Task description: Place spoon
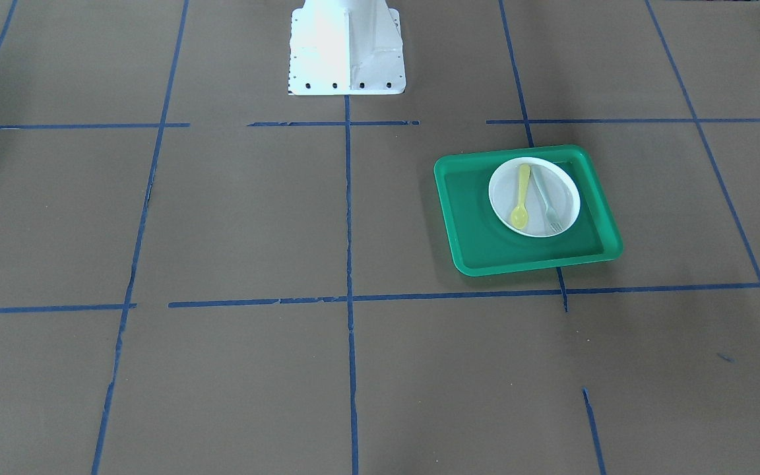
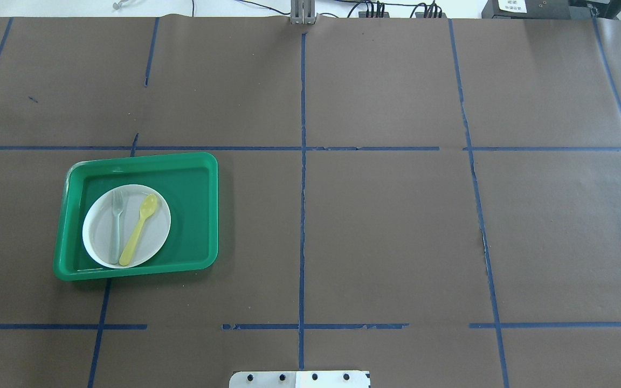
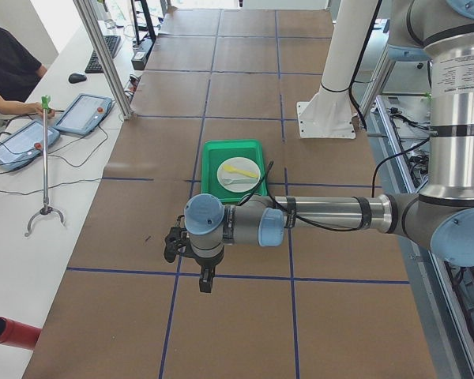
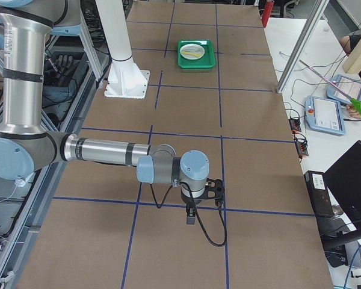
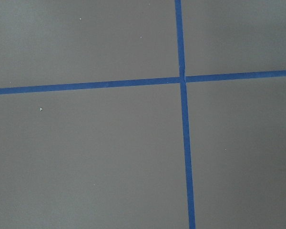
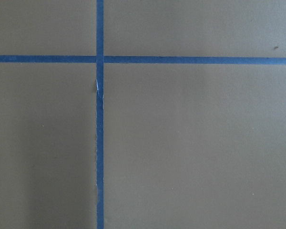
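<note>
The small yellow spoon (image 2: pixel 139 227) lies on a white plate (image 2: pixel 97 231) next to a pale grey-green fork (image 2: pixel 116 226), inside a green tray (image 2: pixel 192 215). In the front-facing view the spoon (image 1: pixel 520 198) lies left of the fork (image 1: pixel 545 198). My left gripper (image 3: pixel 172 246) shows only in the exterior left view, high above the table and well short of the tray (image 3: pixel 212 170); I cannot tell whether it is open or closed. My right gripper (image 4: pixel 190 206) shows only in the exterior right view, far from the tray (image 4: pixel 195 62); I cannot tell whether it is open or closed.
Brown paper with blue tape lines (image 2: pixel 302 215) covers the table. The robot's white base (image 1: pixel 347 49) stands at the table's edge. Both wrist views show only paper and tape crossings. Operators' tablets (image 3: pixel 83 114) lie on a side table.
</note>
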